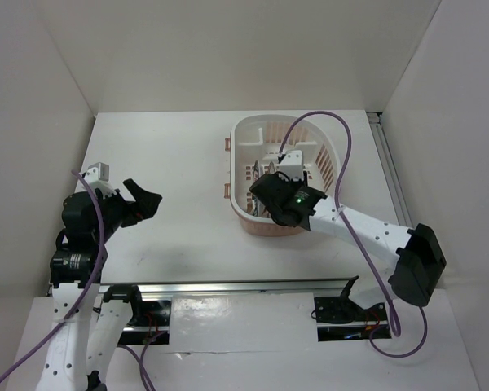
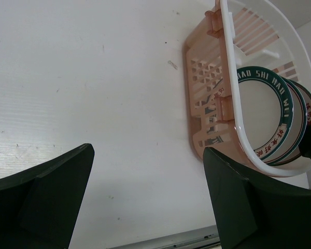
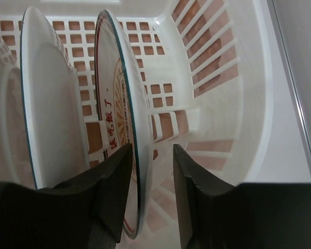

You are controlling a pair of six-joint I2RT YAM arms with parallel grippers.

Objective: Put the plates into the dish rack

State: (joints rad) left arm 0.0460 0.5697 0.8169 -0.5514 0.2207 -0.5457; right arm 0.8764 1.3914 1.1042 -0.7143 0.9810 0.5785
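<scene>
Table (image 1: 187,163) of white, faintly ribbed board filled the floor of a small booth, and plain white walls (image 1: 228,49) closed it on the left, the far and the right side. A metal rail (image 1: 244,287) ran along the near edge.

The dish rack (image 1: 261,130) stood on the right half of the table, towards the far side. It was an oval basket of white plastic with a smooth rim, slotted sides and a pinkish-orange grid under it. The plates stood on edge inside it, one just beside the other. They were round, white and glossy. In the left wrist view the green-lettered plate (image 2: 264,104) faced outward, and two more rims showed close behind it.

A purple cable (image 1: 342,138) curved over the far right of the rack. The right arm reached into the basket and hid much of the plates from above.

The right gripper (image 3: 151,150) had its dark fingers a little apart on both sides of the plate with orange rays (image 3: 122,119); a gap showed at the right finger. The left gripper (image 2: 147,150) hung over bare table, well apart from the rack, with fingers spread wide and nothing between them.
</scene>
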